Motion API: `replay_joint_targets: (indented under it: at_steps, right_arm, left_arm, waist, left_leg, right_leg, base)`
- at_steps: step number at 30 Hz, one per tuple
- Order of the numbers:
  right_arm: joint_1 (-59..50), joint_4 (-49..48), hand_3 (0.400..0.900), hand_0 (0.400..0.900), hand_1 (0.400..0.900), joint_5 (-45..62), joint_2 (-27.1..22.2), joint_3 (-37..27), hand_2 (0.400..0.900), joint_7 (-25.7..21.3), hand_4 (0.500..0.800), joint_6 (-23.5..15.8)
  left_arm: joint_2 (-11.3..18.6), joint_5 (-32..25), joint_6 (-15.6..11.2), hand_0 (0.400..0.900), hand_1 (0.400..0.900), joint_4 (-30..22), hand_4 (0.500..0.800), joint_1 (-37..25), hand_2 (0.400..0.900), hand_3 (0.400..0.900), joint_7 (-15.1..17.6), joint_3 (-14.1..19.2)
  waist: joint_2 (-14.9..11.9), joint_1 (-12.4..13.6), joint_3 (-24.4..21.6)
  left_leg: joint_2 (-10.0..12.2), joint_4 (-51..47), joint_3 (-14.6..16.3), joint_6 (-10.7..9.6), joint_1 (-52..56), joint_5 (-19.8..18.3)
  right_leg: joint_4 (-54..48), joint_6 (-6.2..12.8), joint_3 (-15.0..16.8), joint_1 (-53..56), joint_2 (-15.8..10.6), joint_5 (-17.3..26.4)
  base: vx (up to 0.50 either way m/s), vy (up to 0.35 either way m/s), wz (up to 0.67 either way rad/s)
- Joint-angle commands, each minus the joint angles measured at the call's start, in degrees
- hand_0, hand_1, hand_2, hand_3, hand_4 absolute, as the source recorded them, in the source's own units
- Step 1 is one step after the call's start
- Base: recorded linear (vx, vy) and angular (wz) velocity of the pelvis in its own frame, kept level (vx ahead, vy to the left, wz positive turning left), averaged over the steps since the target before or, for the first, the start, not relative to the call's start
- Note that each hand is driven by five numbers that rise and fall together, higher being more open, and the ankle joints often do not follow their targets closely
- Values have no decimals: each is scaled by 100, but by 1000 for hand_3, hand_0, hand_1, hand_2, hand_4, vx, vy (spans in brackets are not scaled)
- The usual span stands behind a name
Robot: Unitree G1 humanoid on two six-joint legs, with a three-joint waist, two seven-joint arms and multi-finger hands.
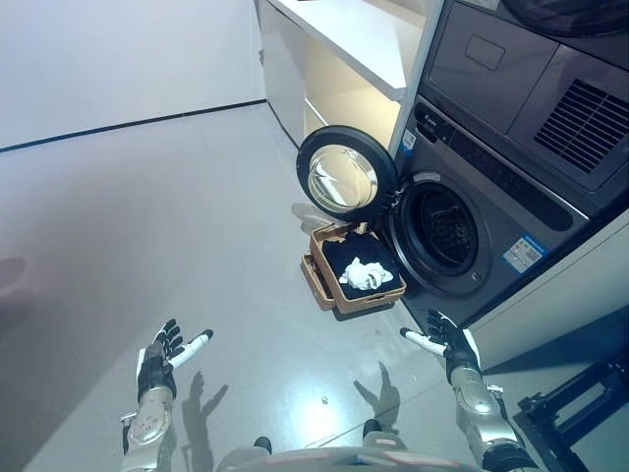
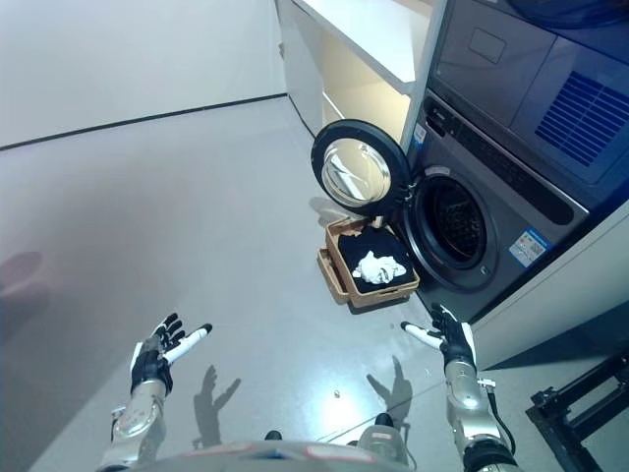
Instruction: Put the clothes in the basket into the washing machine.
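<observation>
A brown basket [image 1: 324, 287] stands on the floor in front of the grey washing machine [image 1: 491, 221], whose round door [image 1: 346, 178] is swung open to the left. A dark garment [image 1: 346, 254] and a white crumpled cloth [image 1: 366, 273] lie in the basket. The drum opening [image 1: 442, 231] looks dark. My left hand [image 1: 160, 362] hovers low at the left with straight fingers, far from the basket. My right hand [image 1: 449, 343] is held open just below and right of the basket, holding nothing.
White shelving [image 1: 344, 59] stands left of the machine, and a second appliance [image 1: 541, 79] is stacked above it. A black frame [image 1: 580, 403] sits at the lower right. Grey floor [image 1: 177, 216] stretches out to the left.
</observation>
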Motion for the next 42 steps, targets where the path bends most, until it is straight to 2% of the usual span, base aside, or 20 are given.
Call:
replay_joint_targets:
  at_steps: [1, 3, 4, 5, 8, 12, 19, 21, 23, 25, 26, 27, 30, 32, 36, 37, 38, 39, 41, 42]
  right_arm:
    - [-239, -514, 900, 900, 900, 156, -74, 29, 900, -35, 800, -318]
    - [-228, -514, 900, 900, 900, 149, -47, -2, 900, 10, 800, -303]
    - [-226, -515, 900, 900, 900, 149, -50, 0, 900, 10, 800, -302]
    - [-248, -496, 900, 900, 900, 154, -85, -18, 900, 26, 800, -293]
    - [-365, -428, 900, 900, 900, 212, -86, -14, 900, 6, 800, -301]
    - [-642, -402, 900, 900, 900, 235, -103, 81, 900, -70, 800, -284]
    - [-959, -373, 900, 900, 900, 421, -226, 167, 900, -153, 800, -234]
    - [-1010, -397, 900, 900, 900, 476, -252, 203, 900, -180, 800, -236]
    - [-942, -449, 900, 900, 900, 528, -293, 166, 900, -227, 800, -270]
    - [-914, -436, 900, 900, 900, 456, -400, 172, 900, -247, 800, -291]
    - [-1042, -386, 900, 900, 900, 447, -534, 207, 900, -306, 800, -291]
    - [-940, -491, 900, 900, 900, 486, -571, 131, 900, -333, 800, -313]
    - [-815, -390, 900, 900, 900, 588, -642, -76, 900, -405, 800, -386]
    - [-929, -64, 900, 900, 900, 461, -821, -18, 900, -427, 800, -358]
    - [-939, 312, 900, 900, 900, 267, -934, 120, 900, -453, 800, -315]
    - [-942, 317, 900, 900, 900, 267, -935, 121, 900, -453, 800, -318]
    - [-848, 442, 900, 900, 900, 269, -909, 100, 900, -505, 800, -330]
    - [-790, 484, 900, 900, 900, 245, -927, 114, 900, -524, 800, -339]
    - [-730, 510, 900, 900, 900, 275, -928, 109, 900, -542, 800, -362]
    - [-696, 626, 900, 900, 900, 395, -955, 83, 900, -609, 800, -394]
  left_arm:
    - [625, 139, -305, 900, 900, -529, 800, -81, 900, 900, 33, 396]
    - [607, 141, -312, 900, 900, -649, 800, -34, 900, 900, 30, 460]
    - [605, 142, -310, 900, 900, -654, 800, -29, 900, 900, 29, 462]
    - [626, 112, -326, 900, 900, -681, 800, -1, 900, 900, 8, 503]
    - [682, 119, -347, 900, 900, -611, 800, -97, 900, 900, 31, 534]
    - [702, 39, -409, 900, 900, -479, 800, -203, 900, 900, 127, 572]
    - [708, -387, -481, 900, 900, -265, 800, -339, 900, 900, 281, 459]
    - [700, -556, -489, 900, 900, -139, 800, -521, 900, 900, 316, 300]
    - [634, -666, -477, 900, 900, -278, 800, -590, 900, 900, 331, 140]
    - [593, -809, -520, 900, 900, -397, 800, -649, 900, 900, 314, 12]
    - [527, -1102, -524, 900, 900, -391, 800, -750, 900, 900, 299, -19]
    - [459, -1406, -535, 900, 900, -414, 800, -910, 900, 900, 240, -76]
    - [389, -1390, -629, 900, 900, -710, 800, -1040, 900, 900, 153, -275]
    - [312, -1463, -633, 900, 900, -718, 800, -1059, 900, 900, 173, -323]
    - [311, -1489, -678, 900, 900, -605, 800, -1219, 900, 900, 309, -259]
    - [311, -1489, -678, 900, 900, -604, 800, -1220, 900, 900, 308, -259]
    - [323, -1538, -689, 900, 900, -515, 800, -1267, 900, 900, 345, -218]
    - [328, -1548, -682, 900, 900, -436, 800, -1282, 900, 900, 338, -210]
    - [335, -1535, -689, 900, 900, -404, 800, -1309, 900, 900, 354, -212]
    - [287, -1613, -690, 900, 900, -314, 800, -1345, 900, 900, 357, -241]
  waist:
    - [18, 18, 95]
    - [31, 31, 122]
    - [44, 20, 127]
    - [13, -49, 156]
    - [-30, -172, 382]
    - [-33, -212, 506]
    - [-328, -41, 393]
    - [-343, -56, 376]
    - [-305, -94, 279]
    - [-211, -216, 258]
    - [-143, -274, 314]
    - [-86, -389, 284]
    - [15, -486, 354]
    - [153, -506, 380]
    - [357, -451, 438]
    - [361, -452, 436]
    - [365, -421, 441]
    - [343, -421, 448]
    - [307, -418, 467]
    - [158, -252, 566]
  left_leg:
    - [-288, 164, -119, 453, 197, -538]
    - [-379, 232, 26, 507, 321, -671]
    - [-367, 237, 17, 506, 330, -680]
    - [-461, 248, 61, 481, 465, -769]
    - [-516, 416, 2, 359, 694, -974]
    - [-440, 871, 22, 297, 602, -1235]
    - [-209, 1408, -195, 83, 318, -1803]
    - [-14, 1275, -327, -19, 492, -1896]
    - [297, 1185, -565, -173, 648, -1983]
    - [652, 876, -714, -365, 974, -1826]
    - [778, 865, -797, -370, 891, -1694]
    - [904, 757, -733, -439, 826, -1475]
    - [1098, 610, -759, -552, 628, -1200]
    - [1164, 528, -841, -630, 533, -916]
    - [1385, 521, -877, -746, 223, 235]
    - [1394, 505, -878, -750, 229, 242]
    - [1622, 613, -906, -763, 159, 948]
    - [1722, 764, -901, -723, 75, 1248]
    - [1765, 1095, -916, -650, -123, 1452]
    - [1319, 1953, -1277, -450, -635, 1329]
  right_leg:
    - [1361, -168, 765, -1270, -305, 2053]
    - [1234, -100, 362, -1471, -510, 2037]
    - [1229, -101, 342, -1448, -505, 2032]
    - [615, 8, 215, -1569, -506, 2222]
    - [-732, 242, 202, -1527, -465, 2763]
    - [-1545, 329, -30, -1545, -392, 2774]
    - [-1691, 419, 240, -1516, -456, 2705]
    - [-1304, 434, 467, -1710, -378, 2564]
    - [-1008, 407, 515, -1750, -297, 2000]
    - [-569, 413, 560, -1811, -27, 1775]
    - [-249, 396, 577, -1977, -6, 1814]
    - [-130, 321, 539, -2030, -43, 1483]
    - [-98, 249, 201, -2014, -170, 1309]
    - [-134, 208, 127, -2184, -92, 1274]
    - [39, -60, 287, -2428, 278, 847]
    - [55, -65, 283, -2435, 283, 834]
    - [238, -216, 192, -2334, 447, 544]
    - [268, -313, 156, -2223, 568, 410]
    - [259, -430, 136, -2069, 676, 315]
    - [118, -596, 246, -1669, 916, 213]
  base:
    - [37, 392, -25]
    - [101, 171, -16]
    - [207, 96, -6]
    - [234, 32, 4]
    - [247, -5, 12]
    - [118, -36, 6]
    - [188, -191, 16]
    - [275, -251, 48]
    - [396, -333, 83]
    - [396, -325, 84]
    - [255, -207, 109]
    - [153, -150, 107]
    - [155, -206, 81]
    - [96, -191, 0]
    - [138, -199, -7]
    - [205, -320, 22]
    - [208, -344, 28]
    - [208, -343, 29]
    - [183, -314, 9]
    - [215, -374, 1]
